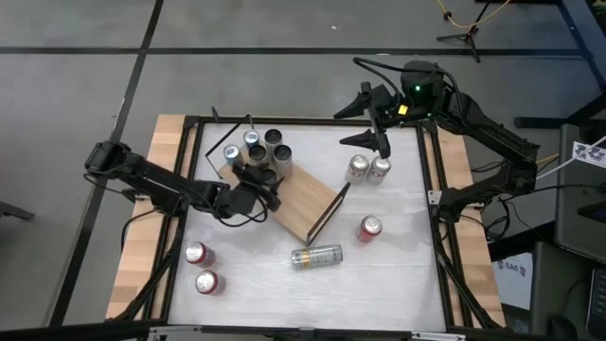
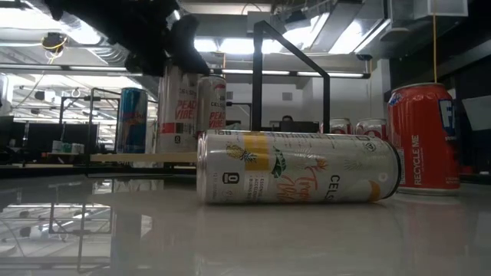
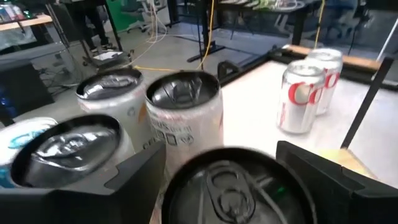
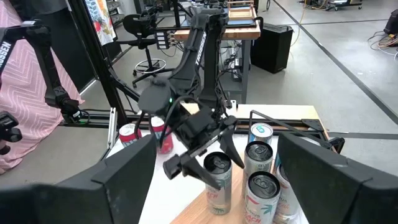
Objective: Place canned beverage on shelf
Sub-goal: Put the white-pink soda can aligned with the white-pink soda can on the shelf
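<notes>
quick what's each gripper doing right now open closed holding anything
Left gripper: closed around a can on the shelf.
Right gripper: open, empty, above the table's far right side.

Cans standing on the shelf (image 1: 301,201): six, clustered at one end (image 1: 258,152)
Silver cans upright on the surface (image 1: 407,275): two, side by side (image 1: 367,169)
Red cans upright on the surface: three (image 1: 369,228)
Cans lying on their side: one (image 1: 316,257)
Shelves: one
Robot arms: two
</notes>
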